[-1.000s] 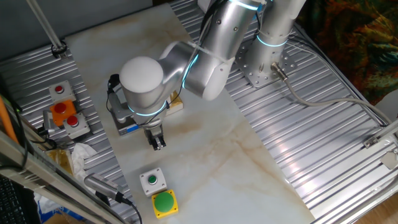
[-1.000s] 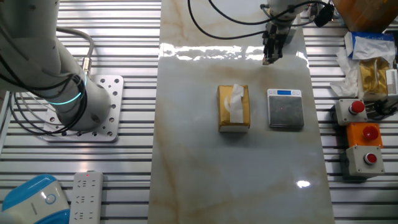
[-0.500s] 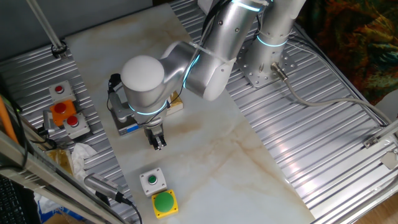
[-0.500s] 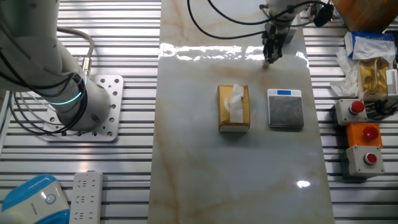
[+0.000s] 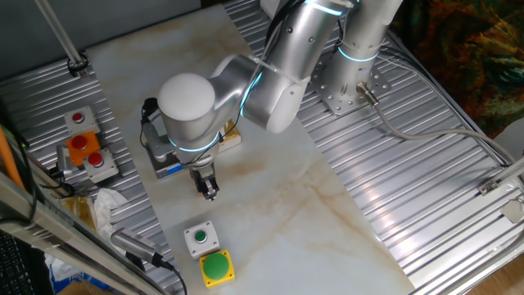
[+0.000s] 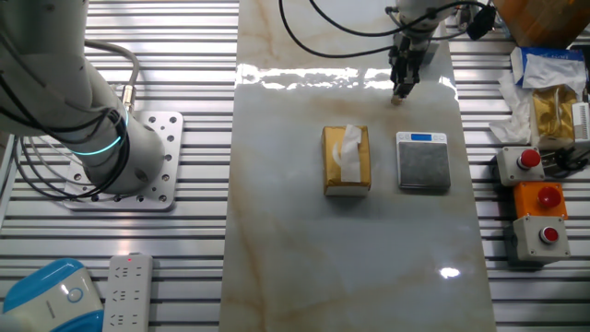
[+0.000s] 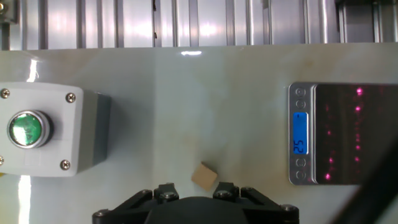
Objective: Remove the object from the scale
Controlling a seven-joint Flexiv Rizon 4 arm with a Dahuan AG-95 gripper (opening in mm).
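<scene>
Lying corner-up on the table, object (image 7: 204, 175) beside scale (image 7: 345, 134).

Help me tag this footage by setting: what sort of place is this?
Most likely a robotics lab test bench. An arm bolted to a ribbed aluminium table works over a marble-look slab holding a small scale, a tissue box and loose push-button boxes, with cables and a power strip nearby.
</scene>
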